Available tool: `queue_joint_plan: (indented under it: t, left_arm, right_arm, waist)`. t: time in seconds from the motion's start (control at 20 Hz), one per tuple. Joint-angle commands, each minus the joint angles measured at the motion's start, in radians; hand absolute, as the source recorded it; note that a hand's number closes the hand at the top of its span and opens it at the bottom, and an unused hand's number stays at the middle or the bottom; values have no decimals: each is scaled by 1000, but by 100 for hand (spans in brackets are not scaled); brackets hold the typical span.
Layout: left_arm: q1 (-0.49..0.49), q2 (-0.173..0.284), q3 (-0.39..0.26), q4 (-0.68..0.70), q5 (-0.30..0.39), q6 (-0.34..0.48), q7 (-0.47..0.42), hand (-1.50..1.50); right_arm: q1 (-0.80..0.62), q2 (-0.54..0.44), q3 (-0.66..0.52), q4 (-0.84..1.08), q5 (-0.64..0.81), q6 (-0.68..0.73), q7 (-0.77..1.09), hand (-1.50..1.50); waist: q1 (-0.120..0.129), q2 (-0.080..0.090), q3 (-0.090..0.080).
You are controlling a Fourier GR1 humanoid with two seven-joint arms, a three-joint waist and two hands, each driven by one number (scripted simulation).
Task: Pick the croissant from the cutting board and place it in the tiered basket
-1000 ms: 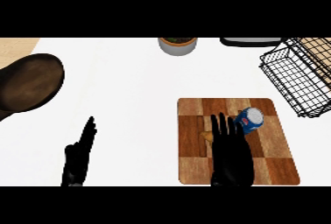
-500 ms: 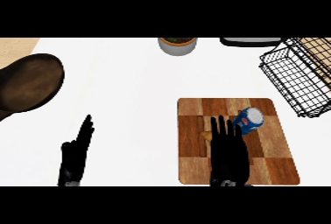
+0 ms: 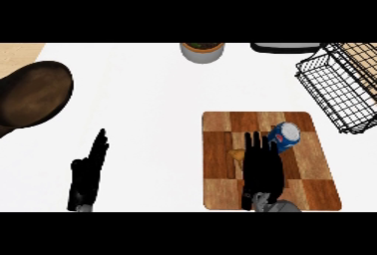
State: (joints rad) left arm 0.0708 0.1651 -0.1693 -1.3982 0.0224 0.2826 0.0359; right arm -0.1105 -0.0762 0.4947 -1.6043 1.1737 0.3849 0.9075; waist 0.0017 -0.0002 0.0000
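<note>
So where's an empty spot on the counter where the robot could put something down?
The biggest bare patch is the white counter between the dark brown round bowl, the grey pot and the checkered wooden cutting board. The strip between the left hand and the board is free too. The board is crowded: right hand, croissant, blue can. The black wire basket fills the right corner.

Count on surface (image 3: 147, 99):
1 cutting board (image 3: 309, 174), wood, checkered.
1 croissant (image 3: 237, 155), only small part visible beside hand.
1 blue can (image 3: 284, 136), standing on board.
1 tiered basket (image 3: 340, 87), black wire.
1 brown bowl (image 3: 31, 94).
1 grey pot (image 3: 202, 51).
1 dark object (image 3: 285, 47) at top edge, kind unclear.
2 hands: left hand (image 3: 87, 174), right hand (image 3: 261, 167).
</note>
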Motion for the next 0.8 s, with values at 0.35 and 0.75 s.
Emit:
queue_joint_plan:
  t: [0.35, 0.75]
  left_arm:
    - [-33, 5, 76, 18, -22, -57, 4, 0]
    - [10, -33, 56, -26, -40, -62, 17, 0]
  right_arm:
    - [63, -40, -74, 68, 13, -55, -126, 150]
    - [39, 7, -9, 164, 93, -160, -190, 150]
  waist:
    - [-2, 0, 0]
    - [0, 0, 0]
